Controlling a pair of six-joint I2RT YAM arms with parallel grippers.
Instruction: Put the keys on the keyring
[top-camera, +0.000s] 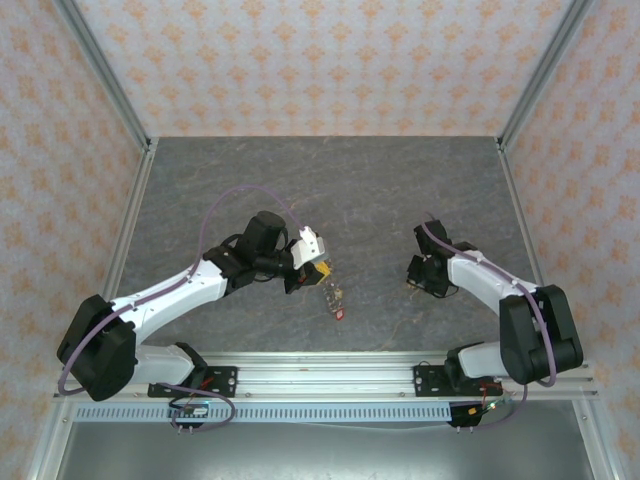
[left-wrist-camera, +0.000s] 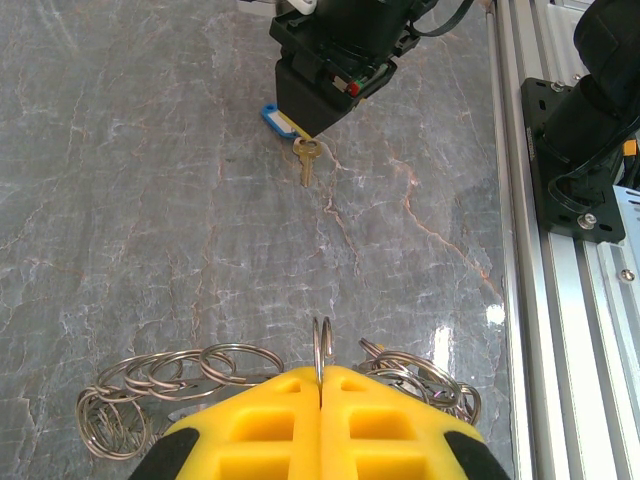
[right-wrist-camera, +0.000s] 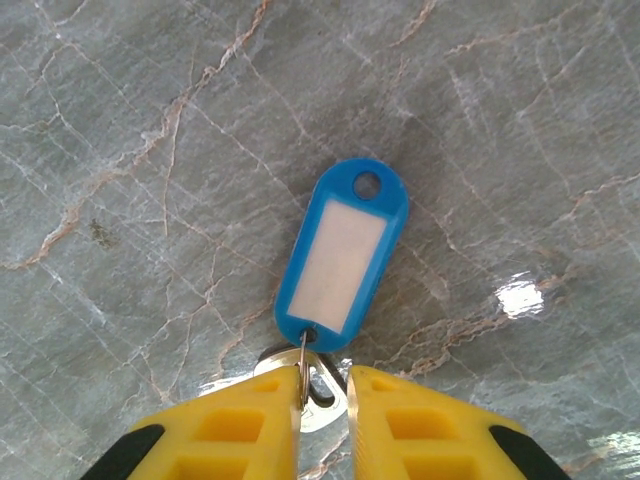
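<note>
Two claws were working well apart. The left claw (left-wrist-camera: 321, 372) was pressed shut on one upright loop of the keyring (left-wrist-camera: 321, 343), whose other linked wire rings hung in the air to either side. The right claw (right-wrist-camera: 325, 375) hung low over the blue-tagged key (right-wrist-camera: 343, 250) further across the worktop. Its yellow fingers (right-wrist-camera: 240, 420) stood narrowly apart, straddling the key's metal head and the little ring joining it to the tag; whether they were pinching anything could not be told. The step in hand looked like picking up this key. To do it well, the right claw would likely need to close on the flat metal head rather than on the thin joining ring, which could slip out sideways. The tag and blade might swing once raised, so a slow carry toward the held loop seemed wise. The left claw would do best to hold its loop steady and upright, with the edge presented toward the approaching key.
</note>
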